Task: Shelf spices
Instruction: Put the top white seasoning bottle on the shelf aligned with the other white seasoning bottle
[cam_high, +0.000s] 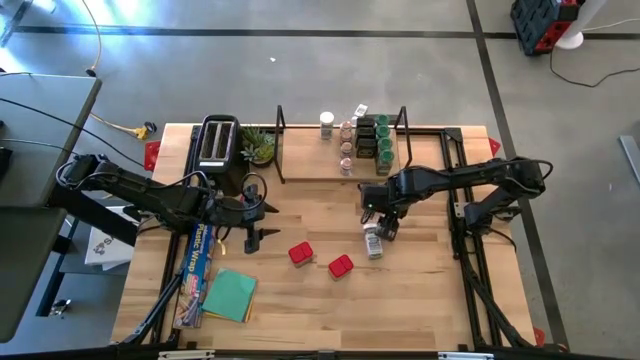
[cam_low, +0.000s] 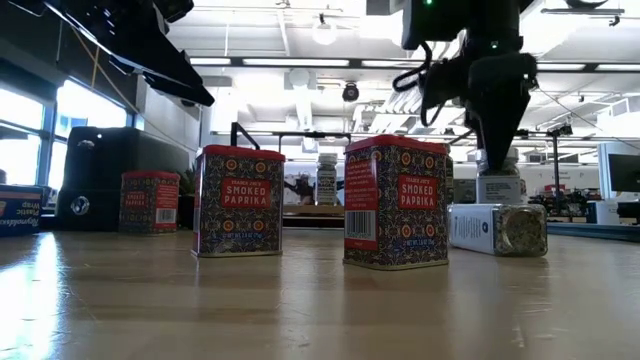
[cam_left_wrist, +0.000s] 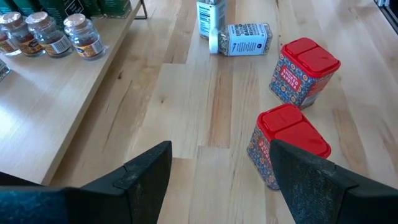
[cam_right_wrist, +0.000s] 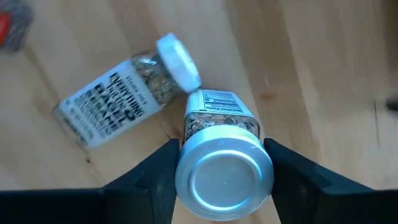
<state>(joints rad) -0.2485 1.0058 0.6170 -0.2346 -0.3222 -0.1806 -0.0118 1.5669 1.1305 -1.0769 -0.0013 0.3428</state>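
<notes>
**Right wrist view: gripper set around an upright jar, lift to the shelf comes next**

Right wrist view shows the right gripper (cam_right_wrist: 222, 163) straddling an upright clear jar (cam_right_wrist: 221, 152) with a silver-white lid, one dark finger on each side of it. The fingers sit close to the lid's edges, but whether they are pressing on the jar or only bracketing it I cannot tell. Touching this jar's near side lies a second white-lidded jar (cam_right_wrist: 118, 102), toppled on the table (cam_high: 420, 300).

From above, this pair sits right of centre on the table, just near of the shelf (cam_high: 310, 165), whose board already carries a cluster of green-lidded, dark and small brownish jars (cam_high: 365, 140) toward its right end. Two red paprika tins (cam_high: 320, 260) stand well left of the two jars, nearer the table's front edge.

The left gripper (cam_left_wrist: 217, 180) hovers well above the table's left half with its fingers spread wide and nothing between them, facing the red tins.

The step in hand looks like picking up the upright jar. The next move calls for a firm close on the jar's body, then a straight lift clear of the fallen neighbour so it is not dragged or rolled, then a carry far to a free spot on the board. The toppled jar and both tins remain to be shelved.
</notes>
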